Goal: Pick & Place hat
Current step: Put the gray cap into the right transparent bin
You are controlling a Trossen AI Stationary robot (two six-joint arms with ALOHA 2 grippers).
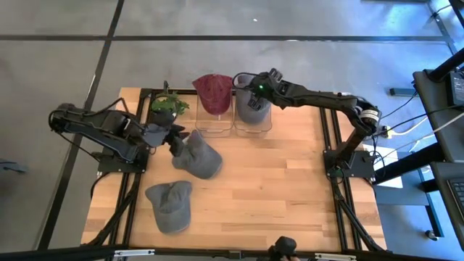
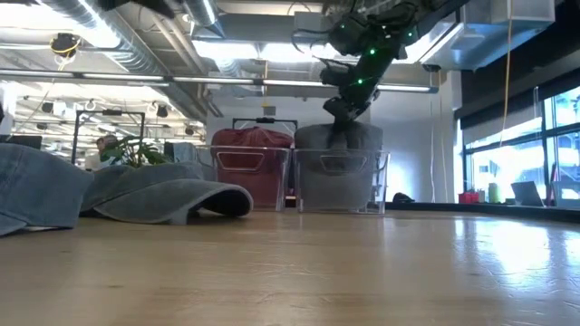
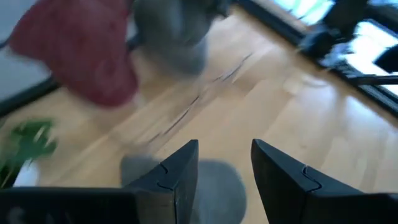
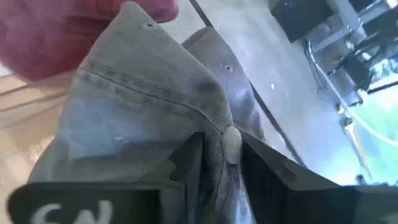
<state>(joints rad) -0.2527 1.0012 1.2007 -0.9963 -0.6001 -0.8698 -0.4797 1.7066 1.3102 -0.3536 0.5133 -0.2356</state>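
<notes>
A grey hat sits in the right clear bin at the table's far side, and my right gripper is shut on it from above. In the low view this hat fills the bin under the gripper. A red hat fills the left bin. Two more grey hats lie on the wood: one mid-table, one nearer. My left gripper is open at the mid-table hat's left edge; its wrist view shows that hat beyond the open fingers. My right gripper pinches the grey hat's crown at the top button between its two fingers. The cloth is bunched into a fold there. The fingers come from above, pointing down into the bin. The hat's lower part rests inside the bin.
A small green plant stands left of the bins, just beyond my left gripper. The two clear bins stand side by side at the far edge. Bare wood covers the table's right and near parts.
</notes>
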